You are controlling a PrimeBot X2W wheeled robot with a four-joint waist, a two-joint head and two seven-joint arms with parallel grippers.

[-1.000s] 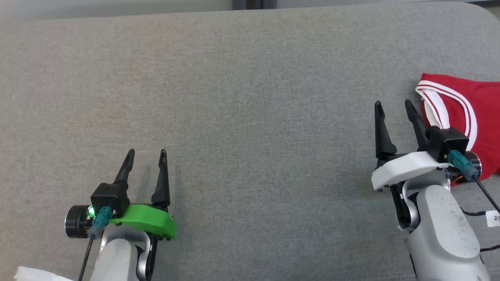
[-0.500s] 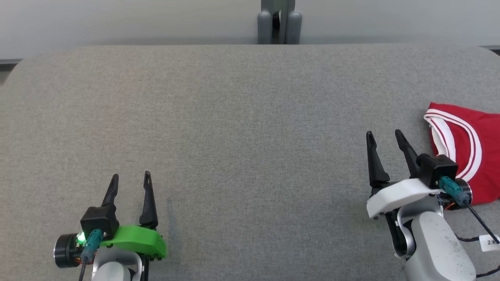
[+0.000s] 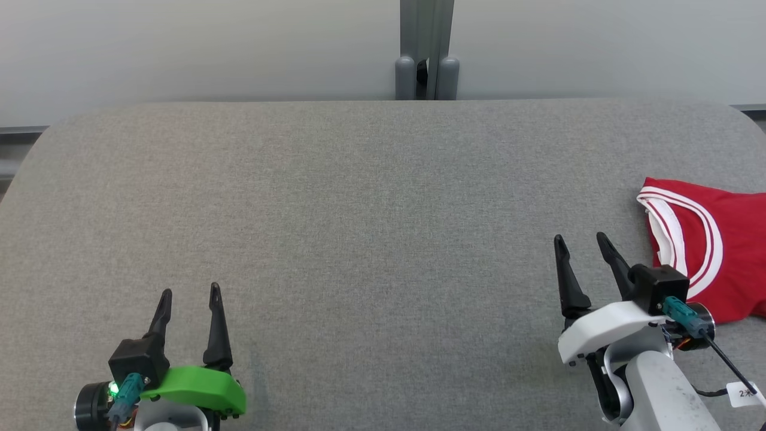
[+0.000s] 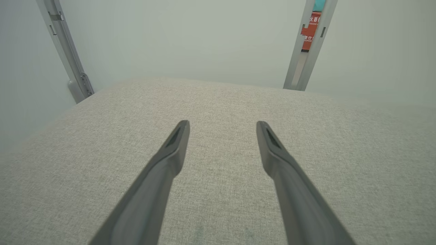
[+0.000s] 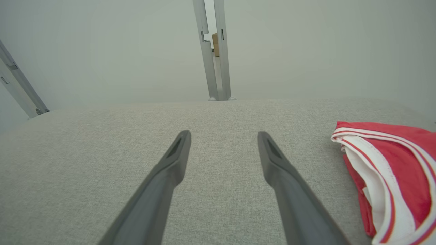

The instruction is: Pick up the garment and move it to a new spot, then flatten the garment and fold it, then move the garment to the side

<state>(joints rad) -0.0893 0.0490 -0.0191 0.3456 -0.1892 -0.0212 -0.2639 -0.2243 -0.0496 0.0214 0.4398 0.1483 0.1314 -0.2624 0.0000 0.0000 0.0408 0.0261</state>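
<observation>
Garment lies at our right on the grey table, striped opening pointing left, its length cut off; our left gripper and right gripper gape wide, empty.

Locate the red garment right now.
In the head view, the red garment lies at the right side of the grey table, just right of the open right gripper and cut off by the picture's edge.

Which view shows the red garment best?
The right wrist view: the garment is large there, its striped trim clear, nothing in front, though the frame crops it. The head view shows it smaller, cut at the right edge, a corner hidden behind the right gripper. The left wrist view faces the table.
</observation>
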